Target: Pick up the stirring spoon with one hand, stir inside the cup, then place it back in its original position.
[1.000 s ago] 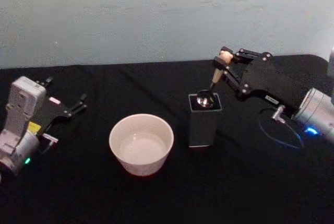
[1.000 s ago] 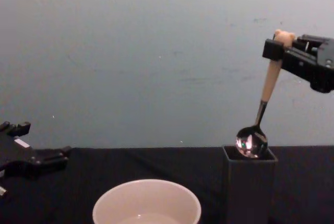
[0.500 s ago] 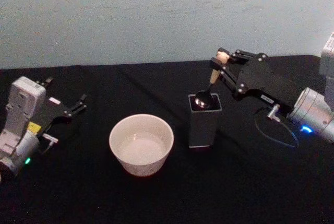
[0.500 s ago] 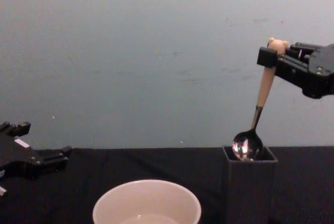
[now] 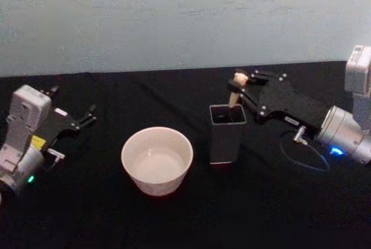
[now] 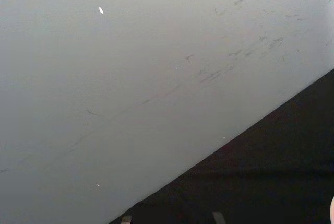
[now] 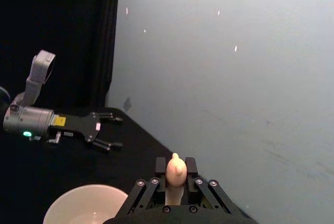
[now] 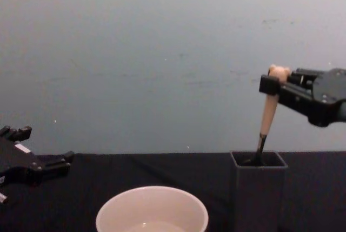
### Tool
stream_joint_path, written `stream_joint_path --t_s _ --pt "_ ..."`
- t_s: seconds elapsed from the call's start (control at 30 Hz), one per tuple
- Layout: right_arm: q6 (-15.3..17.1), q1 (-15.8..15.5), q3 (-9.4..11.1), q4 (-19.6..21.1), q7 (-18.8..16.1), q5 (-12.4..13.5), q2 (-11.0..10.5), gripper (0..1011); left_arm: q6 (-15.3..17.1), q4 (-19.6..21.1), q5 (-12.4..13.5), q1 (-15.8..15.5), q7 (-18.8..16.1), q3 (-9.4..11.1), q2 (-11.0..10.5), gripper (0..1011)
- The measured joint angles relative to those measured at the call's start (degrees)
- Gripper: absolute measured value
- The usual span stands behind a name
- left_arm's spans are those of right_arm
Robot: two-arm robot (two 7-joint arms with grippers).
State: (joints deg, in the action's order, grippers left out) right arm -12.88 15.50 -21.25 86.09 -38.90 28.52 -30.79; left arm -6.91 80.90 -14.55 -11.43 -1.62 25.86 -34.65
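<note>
My right gripper [image 5: 239,85] is shut on the beige handle of the stirring spoon [image 5: 234,96], just below its tiny bear head. The spoon [image 8: 267,114] stands nearly upright in the dark grey holder [image 8: 258,191], its thin neck dipping below the rim and its bowl hidden inside. From the right wrist the bear head [image 7: 176,168] shows between the fingers. Left of the holder [image 5: 226,136] stands the cream-white cup [image 5: 156,159]. My left gripper [image 5: 88,115] rests open at the table's far left, well away from both.
Everything stands on a black-covered table [image 5: 261,208] against a pale wall. A thin blue cable [image 5: 307,157] loops on the cloth beside my right arm. The cup [image 8: 152,210] sits close to the holder, with a narrow gap between them.
My right gripper has come down with the spoon. The shiny bowl, which sat at the holder's rim, has sunk inside out of sight. The left arm has not moved.
</note>
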Motion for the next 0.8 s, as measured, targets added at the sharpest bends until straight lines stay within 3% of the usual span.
stream_joint_path --t_s 0.8 --pt "1.6 2.1 -3.0 -7.9 1.4 -3.0 2.8 213 0.0 0.0 0.0 0.0 0.0 0.0 0.0 1002"
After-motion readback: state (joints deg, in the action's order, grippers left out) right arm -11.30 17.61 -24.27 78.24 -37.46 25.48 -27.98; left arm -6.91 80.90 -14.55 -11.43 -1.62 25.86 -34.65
